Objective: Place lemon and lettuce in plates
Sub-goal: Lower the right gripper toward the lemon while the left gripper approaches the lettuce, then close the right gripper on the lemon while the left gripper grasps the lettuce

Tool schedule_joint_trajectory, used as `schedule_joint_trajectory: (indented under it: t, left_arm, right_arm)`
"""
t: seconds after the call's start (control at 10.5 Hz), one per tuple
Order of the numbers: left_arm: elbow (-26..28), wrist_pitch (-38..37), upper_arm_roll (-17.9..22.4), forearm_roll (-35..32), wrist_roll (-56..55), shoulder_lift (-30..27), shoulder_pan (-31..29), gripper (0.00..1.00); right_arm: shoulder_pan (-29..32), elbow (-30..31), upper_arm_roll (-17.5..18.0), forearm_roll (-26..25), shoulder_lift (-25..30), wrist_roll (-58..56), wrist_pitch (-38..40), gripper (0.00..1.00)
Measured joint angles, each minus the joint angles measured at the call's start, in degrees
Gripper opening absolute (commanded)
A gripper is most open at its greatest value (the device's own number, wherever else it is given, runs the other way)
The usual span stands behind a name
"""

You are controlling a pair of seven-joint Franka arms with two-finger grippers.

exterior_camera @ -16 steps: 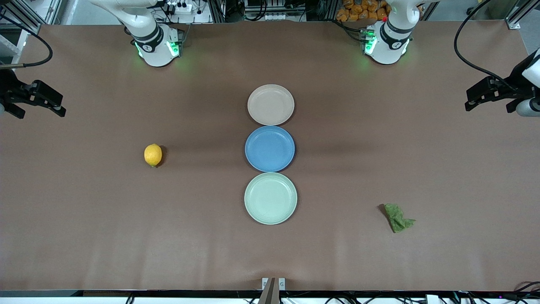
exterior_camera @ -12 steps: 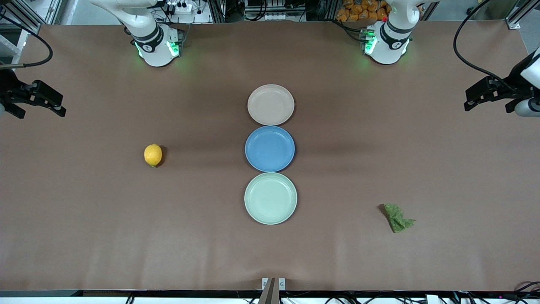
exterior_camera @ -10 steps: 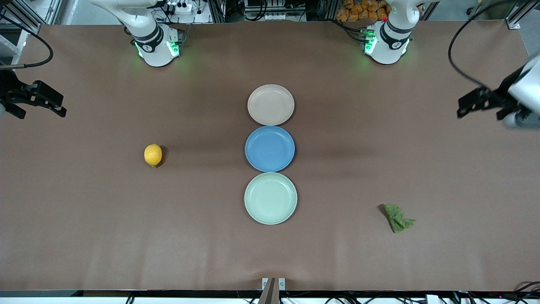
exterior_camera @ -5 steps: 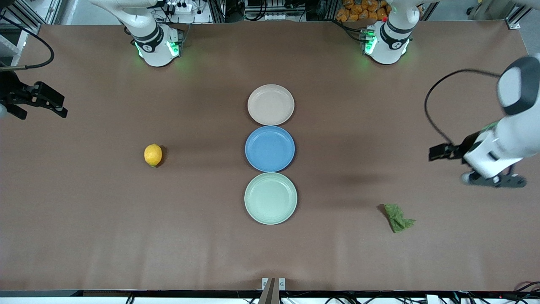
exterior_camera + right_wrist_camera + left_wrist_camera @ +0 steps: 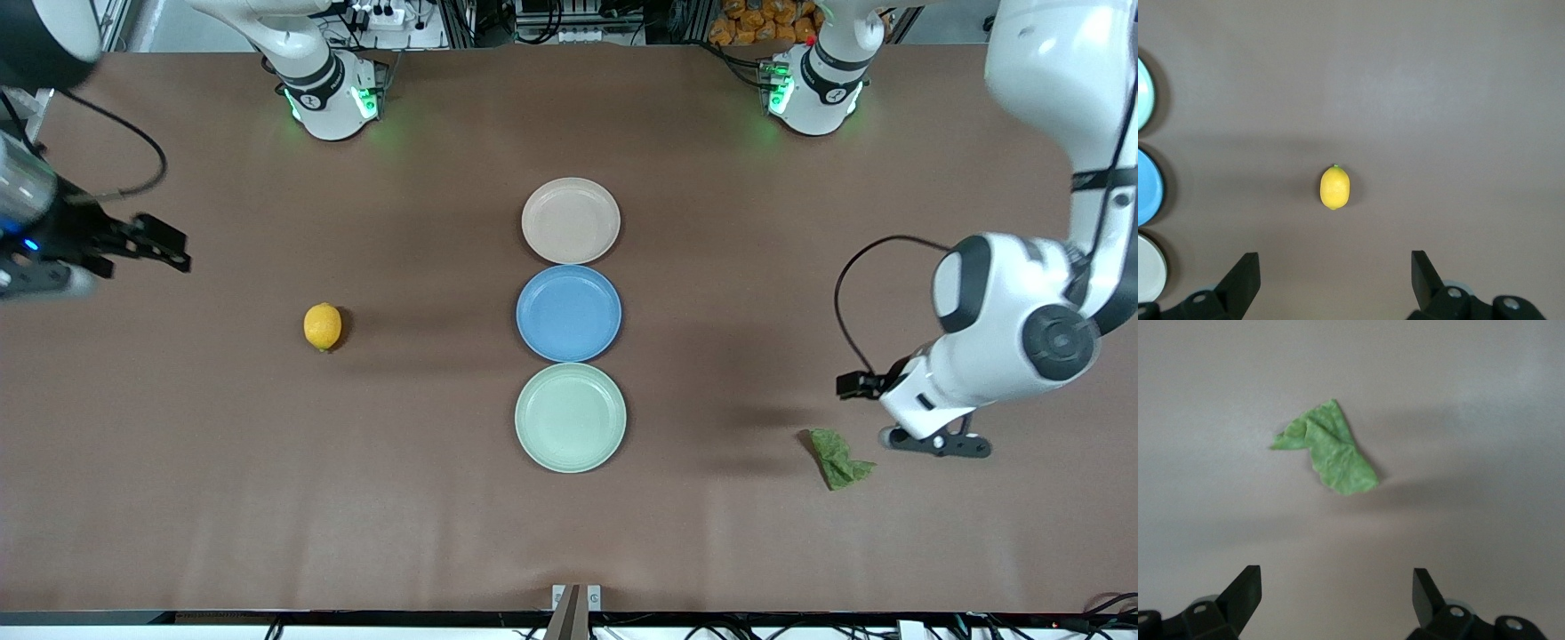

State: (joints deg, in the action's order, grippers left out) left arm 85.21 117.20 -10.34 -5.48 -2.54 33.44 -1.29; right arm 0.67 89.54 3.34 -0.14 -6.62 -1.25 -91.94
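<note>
Our left gripper [image 5: 1335, 600], fingers wide, has swung close to the wrinkly green lettuce leaf [image 5: 837, 458]. Our right gripper [image 5: 1335, 280], wide too, moved toward the small yellow lemon [image 5: 322, 326].

Three plates [image 5: 570, 220] in a row between lemon [image 5: 322, 326] and lettuce [image 5: 837, 458].

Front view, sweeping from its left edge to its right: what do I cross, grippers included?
right gripper → lemon → the three stacked plates, which overlap in this direction, so unordered → lettuce → left gripper

Wrinkly matt lettuce [image 5: 1328, 453], smooth-skinned lemon [image 5: 1335, 187], matt brown table [image 5: 178, 462].
</note>
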Motion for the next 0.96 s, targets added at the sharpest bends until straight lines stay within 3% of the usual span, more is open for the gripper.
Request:
schedule_joint_trajectory:
  t: [0.48,0.96]
  left_arm:
    - [-2.6,12.2,0.5,-0.1,0.0,8.0,0.1,1.0]
    - [-3.3,17.2,6.3,-2.7,0.1,13.8,4.9,1.0]
  right_arm:
    - [0.4,11.1,-0.4,2.9,-6.0,0.2,-12.0,1.0]
    - [-0.8,20.1,-0.2,3.7,-7.7,0.9,-20.0,1.0]
